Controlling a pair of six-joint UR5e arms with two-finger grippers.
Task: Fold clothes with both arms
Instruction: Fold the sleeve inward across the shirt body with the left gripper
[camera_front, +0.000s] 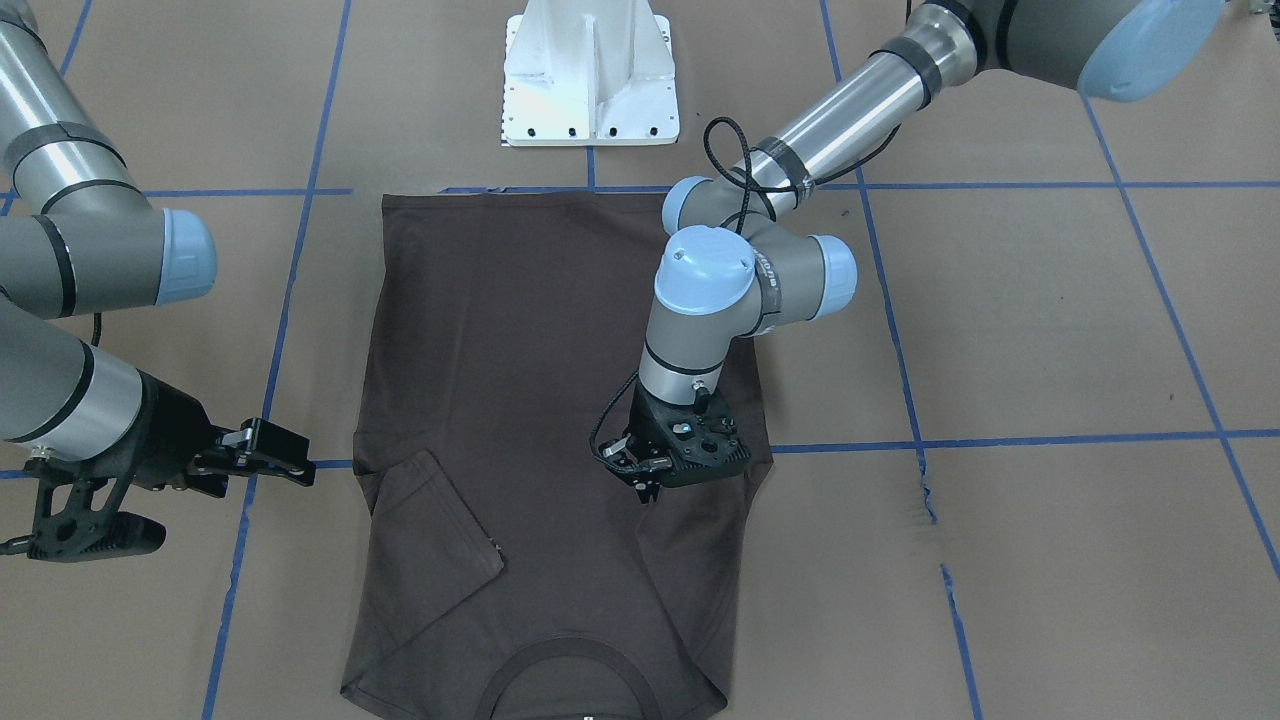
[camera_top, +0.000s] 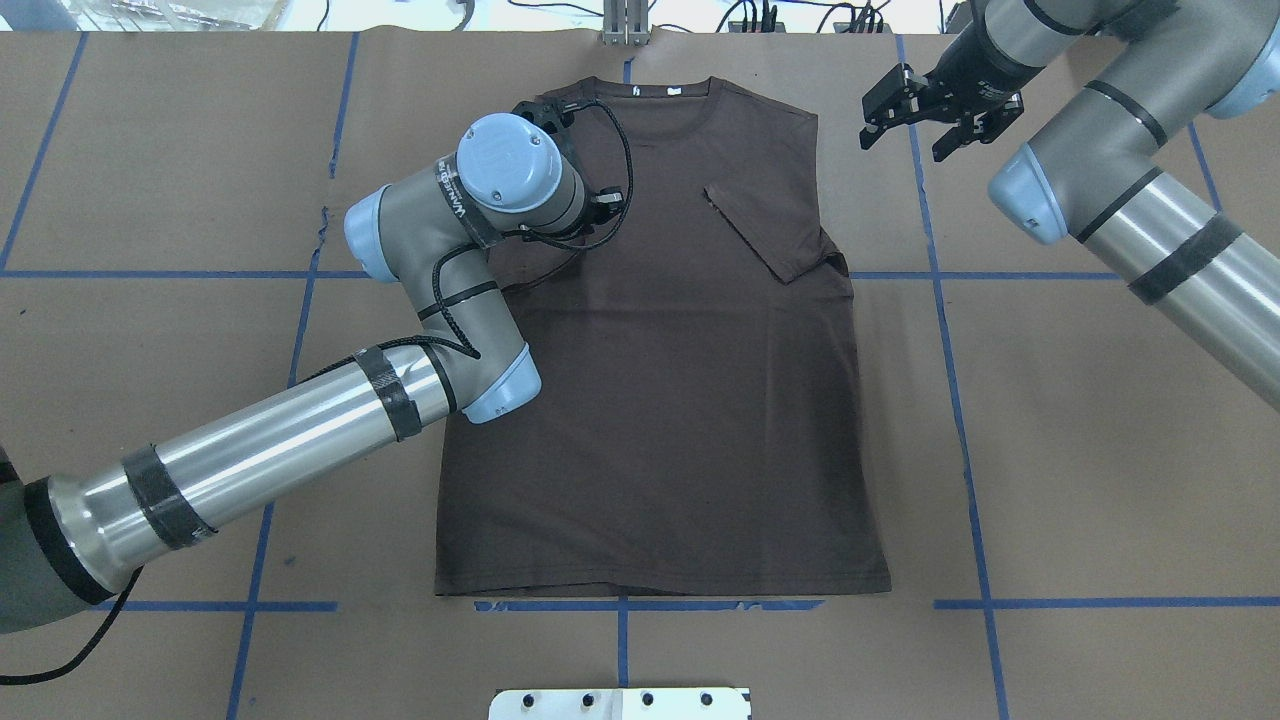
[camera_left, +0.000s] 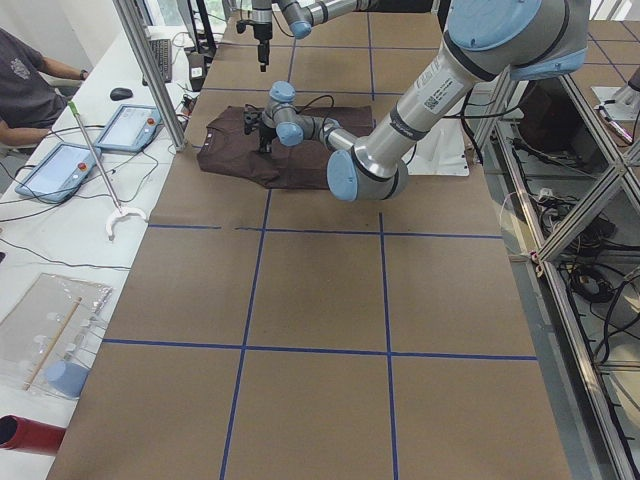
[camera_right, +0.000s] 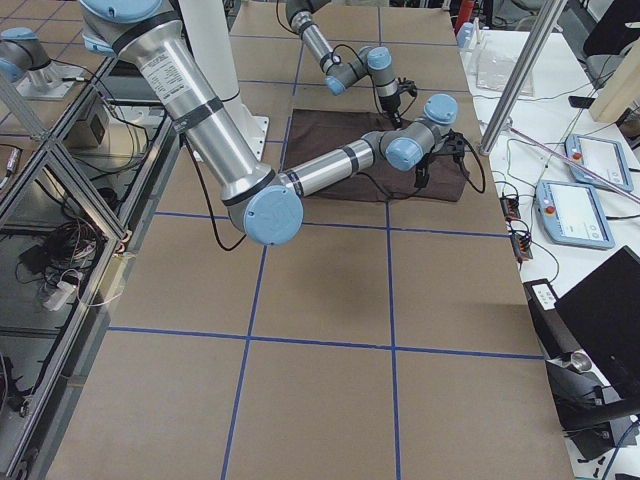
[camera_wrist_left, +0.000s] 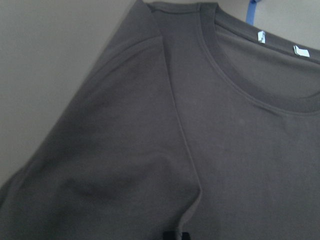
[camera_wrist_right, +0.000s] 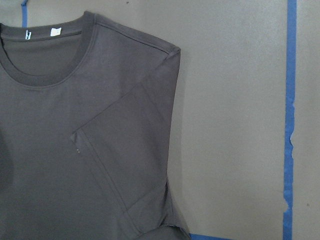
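The dark grey-brown T-shirt (camera_top: 660, 400) lies flat on the brown table with its collar (camera_top: 660, 100) at the far side. The sleeve (camera_top: 765, 235) on my right is folded in over the chest. My left gripper (camera_front: 648, 492) points down onto the other shoulder. There its fingertips (camera_wrist_left: 172, 235) sit close together where fabric creases meet, shut on the fabric. White neck tags (camera_wrist_left: 261, 36) show inside the collar. My right gripper (camera_top: 903, 145) hangs open over bare table just outside the shirt's right shoulder, holding nothing.
The white pedestal base (camera_front: 590, 80) stands just beyond the shirt's hem. Blue tape lines (camera_top: 950, 350) cross the brown paper. At the far side a person (camera_left: 30, 80) sits at a white bench with tablets (camera_left: 125, 125), and a metal pole (camera_left: 150, 70) rises beside the shirt.
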